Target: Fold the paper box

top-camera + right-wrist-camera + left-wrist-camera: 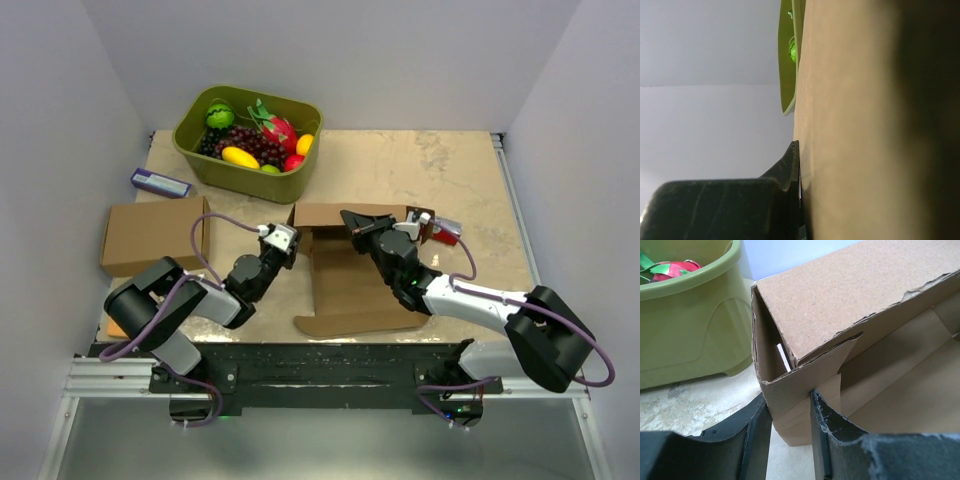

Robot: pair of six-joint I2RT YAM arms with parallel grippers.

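This is a robotics lab test cell. Plain white panels [60, 150] wall in a marbled tabletop [430, 170] at 9, 12 and 3 o'clock. A left arm [175, 305] and right arm [480, 298], trailing purple cables [222, 216], sit by an aluminium rail [100, 378] at 6 o'clock. Staged props include a green tub of fruit [245, 182] at 11 o'clock and the paper box [350, 290] at centre.

Green tub [250, 180] of fruit sits back-left on the table [420, 170], closed cardboard box [152, 236] at left edge, blue packet [160, 183] behind it, red item [447, 232] right.
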